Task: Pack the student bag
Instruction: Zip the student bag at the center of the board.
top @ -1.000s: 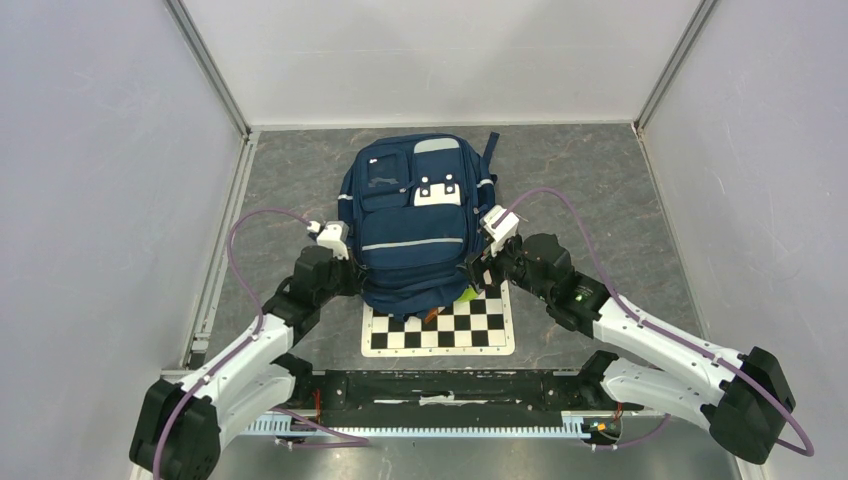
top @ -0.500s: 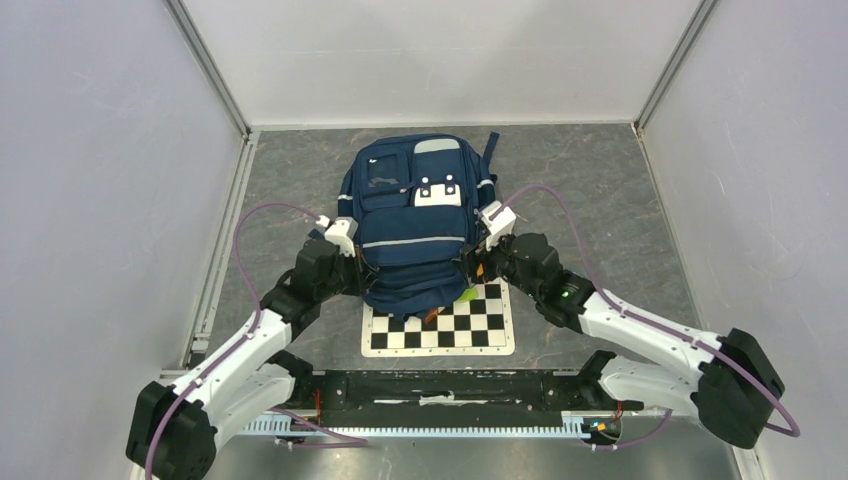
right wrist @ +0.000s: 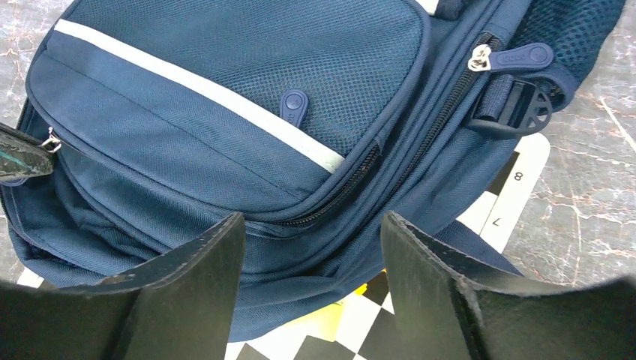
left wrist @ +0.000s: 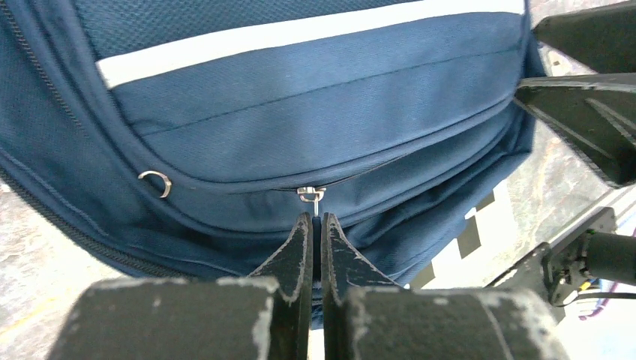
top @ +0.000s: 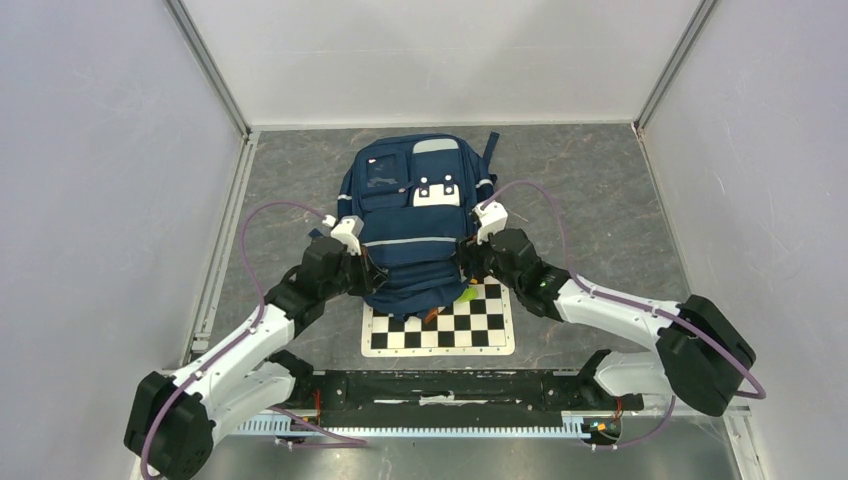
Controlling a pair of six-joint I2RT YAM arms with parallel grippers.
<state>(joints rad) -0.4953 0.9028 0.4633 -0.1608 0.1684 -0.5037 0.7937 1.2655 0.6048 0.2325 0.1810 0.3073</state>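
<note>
Lying between both arms, the bag [top: 415,225] has its zip pull [left wrist: 312,196] clamped in the left gripper [left wrist: 315,225]. The right gripper [right wrist: 313,223] is spread wide over the fabric.

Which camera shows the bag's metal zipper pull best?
Left wrist: the zipper pull sits centered and sharp at the shut left gripper's tips. Right wrist catches it tiny at its left edge; the top view cannot resolve it.

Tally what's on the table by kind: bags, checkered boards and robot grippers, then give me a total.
Navy blue fabric backpack: 1
Black-and-white checkered flat board: 1
Two-finger grippers: 2, left gripper and right gripper
Total: 4
</note>
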